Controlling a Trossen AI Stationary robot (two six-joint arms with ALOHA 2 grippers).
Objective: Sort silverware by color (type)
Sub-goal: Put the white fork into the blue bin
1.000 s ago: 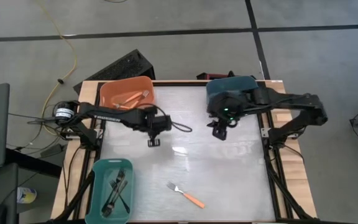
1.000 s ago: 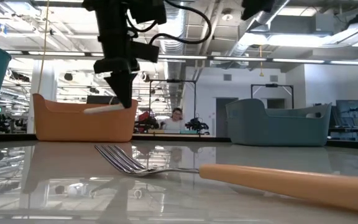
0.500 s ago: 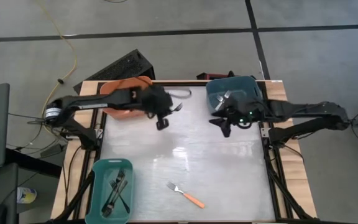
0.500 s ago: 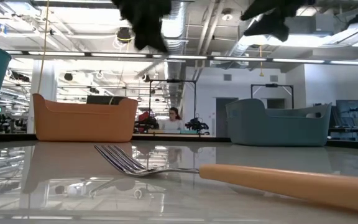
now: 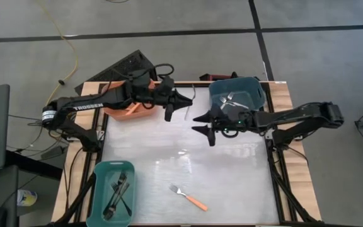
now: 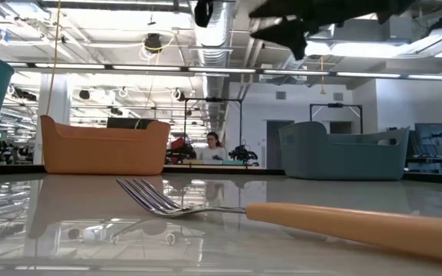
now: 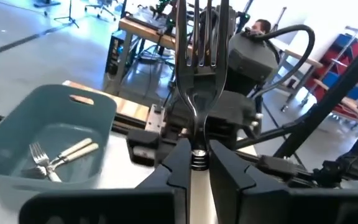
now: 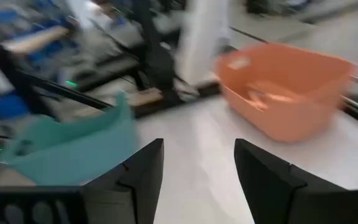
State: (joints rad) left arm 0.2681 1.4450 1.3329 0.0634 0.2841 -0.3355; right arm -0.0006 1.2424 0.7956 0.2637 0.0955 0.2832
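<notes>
At far centre | white-handled fork [image 7: 199, 93] seen clamped by left gripper [image 5: 180, 101] in left wrist view | right gripper [image 5: 201, 124] spread wide, empty | orange-handled fork [image 5: 188, 197] lying near | 2 forks [image 7: 58, 155] in blue bin [image 5: 257, 96]

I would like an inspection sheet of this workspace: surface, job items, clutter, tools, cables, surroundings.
Surface: pale table top, glossy.
Job's things: orange-handled fork lies loose near the front edge; dark forks in the green bin; white-handled forks in the blue bin; orange bin partly hidden by the left arm.
Clutter: black object behind the table.
Grippers: left tool shut on a white-handled fork, raised between the orange and blue bins; right tool open, empty, beside the blue bin.
Cables: yellow cable on the floor.
Surroundings: a person in the room beyond.
</notes>
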